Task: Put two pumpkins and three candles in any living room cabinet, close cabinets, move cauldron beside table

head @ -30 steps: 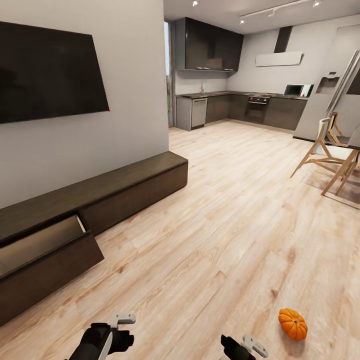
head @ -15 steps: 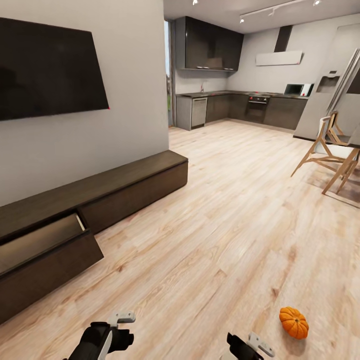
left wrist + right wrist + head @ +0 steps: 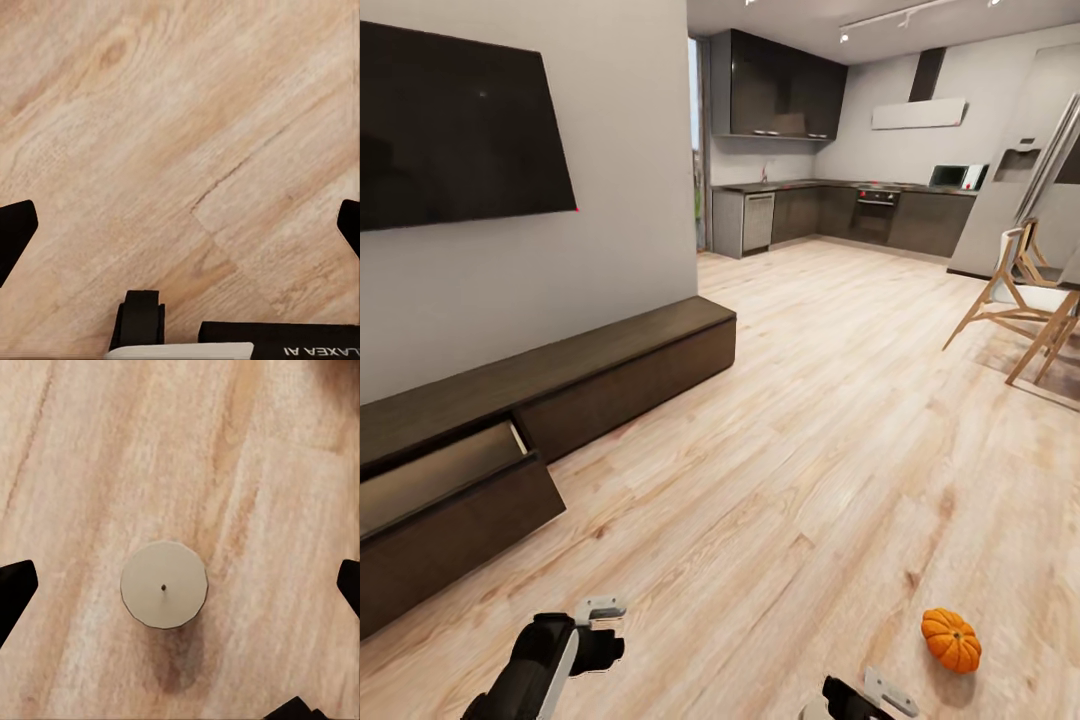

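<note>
Left gripper (image 3: 600, 612): cut off by the lower edge of the head view; in the left wrist view the two dark fingertips (image 3: 15, 236) sit at opposite borders, spread wide over bare floor, holding nothing.
Right gripper (image 3: 880, 692): mostly cropped in the head view; in the right wrist view its fingertips (image 3: 16, 589) stand far apart, empty, with the candle between them, well below.
Candle (image 3: 163, 584): short cream cylinder, seen end-on, upright on the floor, tiny dark wick at centre; its sides are hidden from this angle.
Pumpkin (image 3: 951, 640): orange, ribbed, lying on the floor just beyond the right gripper, clear of it.
Floor (image 3: 810, 420): pale wood-grain planks, matte.
Cabinet (image 3: 560, 400): long, low, dark brown, against the wall at left; near drawer (image 3: 440, 480) pulled open, pale lining visible, its contents hard to make out; left end cut off.
Television (image 3: 460, 130): dark panel on the grey wall above the cabinet.
Chairs (image 3: 1020, 310): wooden, splayed legs, partly cropped at right.
Kitchen (image 3: 840, 190): dark glossy units, far end of the room.
</note>
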`<state>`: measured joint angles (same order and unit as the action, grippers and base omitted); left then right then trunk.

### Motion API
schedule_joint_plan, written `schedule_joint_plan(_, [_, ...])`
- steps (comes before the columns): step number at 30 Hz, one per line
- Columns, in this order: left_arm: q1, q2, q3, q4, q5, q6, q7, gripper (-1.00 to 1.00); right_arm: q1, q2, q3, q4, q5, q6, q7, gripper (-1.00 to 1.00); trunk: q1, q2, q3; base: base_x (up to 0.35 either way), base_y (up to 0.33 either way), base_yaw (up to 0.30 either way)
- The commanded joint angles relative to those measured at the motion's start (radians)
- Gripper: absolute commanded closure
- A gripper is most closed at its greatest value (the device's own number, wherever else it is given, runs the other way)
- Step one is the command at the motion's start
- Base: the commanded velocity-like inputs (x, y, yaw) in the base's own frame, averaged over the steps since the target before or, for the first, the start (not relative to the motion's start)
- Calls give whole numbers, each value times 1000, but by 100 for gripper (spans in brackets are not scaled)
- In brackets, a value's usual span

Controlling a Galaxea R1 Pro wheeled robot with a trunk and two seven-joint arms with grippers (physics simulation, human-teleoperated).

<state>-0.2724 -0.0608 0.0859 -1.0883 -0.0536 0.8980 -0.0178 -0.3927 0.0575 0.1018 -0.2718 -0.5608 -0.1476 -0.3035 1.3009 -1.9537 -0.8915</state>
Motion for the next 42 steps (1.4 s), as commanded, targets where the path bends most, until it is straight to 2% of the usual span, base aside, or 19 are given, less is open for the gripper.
schedule_joint_plan(1, [0,0,0,-14,8,14,0,-100,0,0,0,0,2,0,-5,-100,4,-7,-3,0,0,0])
schedule_joint_plan(5, [-2,5,0,-76,68,69,1,-100,0,1,0,-1,8,2,-20,-100,19,-35,-16,0,0,0])
schedule_joint_plan(10, [-2,8,-1,-89,99,80,1,-100,0,0,0,-1,9,1,-24,-100,38,-70,-31,0,0,0])
schedule_joint_plan(25, [-2,-3,-16,-91,103,84,5,-100,0,-2,4,-1,11,-8,-50,-100,96,-175,-78,0,0,0])
schedule_joint_plan(29, [-2,-22,-17,-91,103,83,6,-100,0,-1,5,-1,14,-9,-50,-100,111,-203,-91,0,0,0])
schedule_joint_plan(31, [-2,-29,-17,-91,103,82,7,-100,0,-1,5,-1,25,-9,-50,-100,119,-217,-97,0,0,0])
schedule_joint_plan(32, [-2,-33,-17,-91,103,82,6,-100,0,0,4,-1,58,-9,-51,-100,123,-224,-100,0,0,0])
schedule_joint_plan(34, [-2,-33,-16,-91,104,82,5,-100,0,2,3,-1,83,-9,-51,-100,130,-238,-107,0,0,0])
schedule_joint_plan(42, [-2,-33,-9,-91,106,82,1,-100,0,2,1,-1,103,-10,-50,-100,161,-294,-132,0,0,0])
